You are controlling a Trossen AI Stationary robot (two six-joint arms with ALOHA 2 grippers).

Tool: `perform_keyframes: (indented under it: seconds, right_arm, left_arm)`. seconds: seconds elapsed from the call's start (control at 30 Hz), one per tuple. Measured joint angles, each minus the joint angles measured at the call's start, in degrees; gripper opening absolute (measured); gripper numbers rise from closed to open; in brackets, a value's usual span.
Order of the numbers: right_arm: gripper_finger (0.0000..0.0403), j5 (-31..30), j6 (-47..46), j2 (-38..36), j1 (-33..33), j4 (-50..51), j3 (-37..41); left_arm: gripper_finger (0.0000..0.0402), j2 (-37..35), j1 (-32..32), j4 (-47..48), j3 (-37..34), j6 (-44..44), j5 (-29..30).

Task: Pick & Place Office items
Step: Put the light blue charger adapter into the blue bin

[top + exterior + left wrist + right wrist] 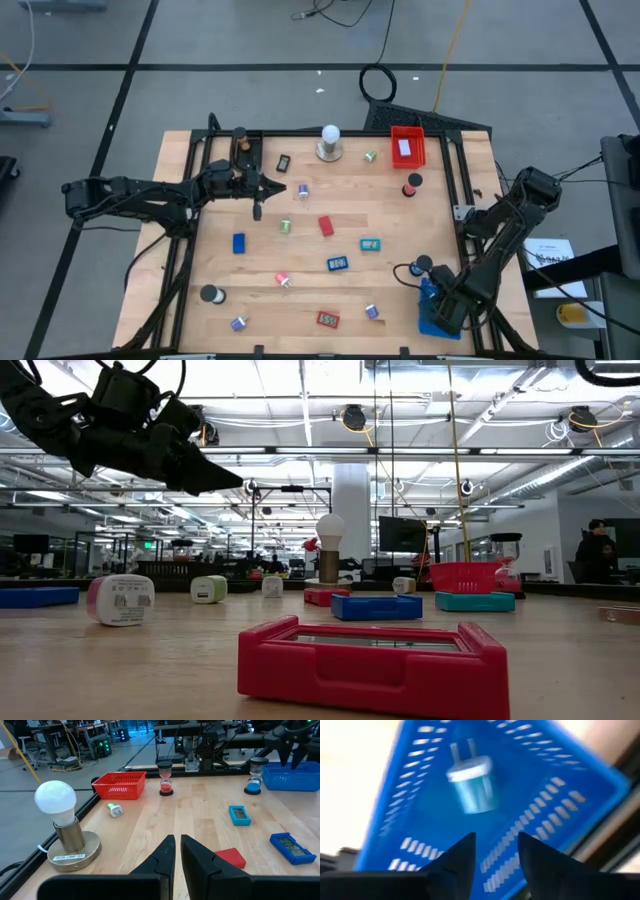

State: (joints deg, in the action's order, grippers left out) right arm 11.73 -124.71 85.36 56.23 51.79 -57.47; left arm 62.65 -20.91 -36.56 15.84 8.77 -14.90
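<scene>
Small office items lie scattered on the wooden table (400,215): a red block (325,226), a blue block (238,242), teal (370,244) and blue (337,264) flat pieces, and a red piece (328,319) by the near edge. My right gripper (495,852) hangs open over the blue tray (437,312) at the near right, pointing down. A light-blue plug piece (470,782) lies on the tray's floor, clear of the fingers. My left gripper (177,850) is shut and empty, held level above the table's far left part (262,186).
A red basket (407,146) and a white bulb lamp on a round base (329,142) stand at the far edge. Two small sand timers (412,185) (423,265) stand on the right. A black frame (190,240) borders the table.
</scene>
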Motion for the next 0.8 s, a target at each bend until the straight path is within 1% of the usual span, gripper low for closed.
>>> perform_keyframes:
  seconds: [0.1,0.17,0.23,0.4,0.47,0.57,0.8]
  right_arm:
    - [0.01,-0.2,1.1,-0.9,0.9,1.5,0.0]
    - [0.0081,-2.3,3.0,-1.7,1.3,3.1,0.0]
    - [0.0062,-5.1,6.0,-2.7,1.3,4.6,0.0]
    - [0.0022,-15.9,15.2,-3.4,0.4,5.5,0.0]
    - [0.001,-17.8,17.2,-3.2,-0.4,5.4,0.0]
    - [0.0001,-17.9,20.1,-2.2,-1.7,5.5,0.0]
    - [0.0003,-17.7,26.0,0.7,-4.1,1.4,0.0]
  left_arm:
    - [0.0037,0.0,0.0,0.0,0.0,0.0,0.0]
    - [0.0037,0.0,0.0,0.0,0.0,0.0,0.0]
    - [0.0037,0.0,0.0,0.0,0.0,0.0,0.0]
    - [0.0037,0.0,0.0,0.0,0.0,0.0,0.0]
    - [0.0037,0.0,0.0,0.0,0.0,0.0,0.0]
    - [0.0037,0.0,0.0,0.0,0.0,0.0,0.0]
    - [0.0037,0.0,0.0,0.0,0.0,-0.2,0.0]
